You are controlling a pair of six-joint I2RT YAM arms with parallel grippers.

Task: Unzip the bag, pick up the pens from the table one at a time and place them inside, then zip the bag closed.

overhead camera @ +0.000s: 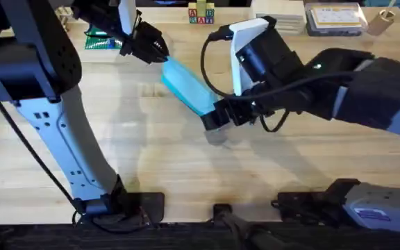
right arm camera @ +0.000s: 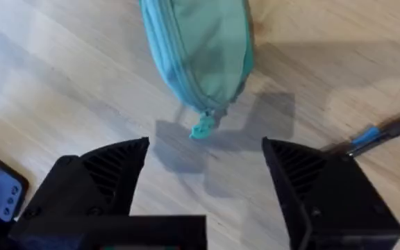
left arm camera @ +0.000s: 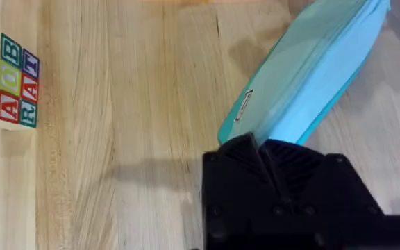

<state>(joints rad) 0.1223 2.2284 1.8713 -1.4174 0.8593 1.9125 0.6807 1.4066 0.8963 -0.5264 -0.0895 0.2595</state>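
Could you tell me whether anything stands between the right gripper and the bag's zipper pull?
Nothing visible does. The right gripper is open, and the zipper pull hangs at the bag's near end, with bare table between. The left gripper holds the bag's other end.

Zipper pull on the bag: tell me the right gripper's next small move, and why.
Probably ease the right gripper forward and close on the zipper pull. Its fingers are open with the pull dangling just ahead, and the left gripper is shut on the bag at the other end, bracing it.
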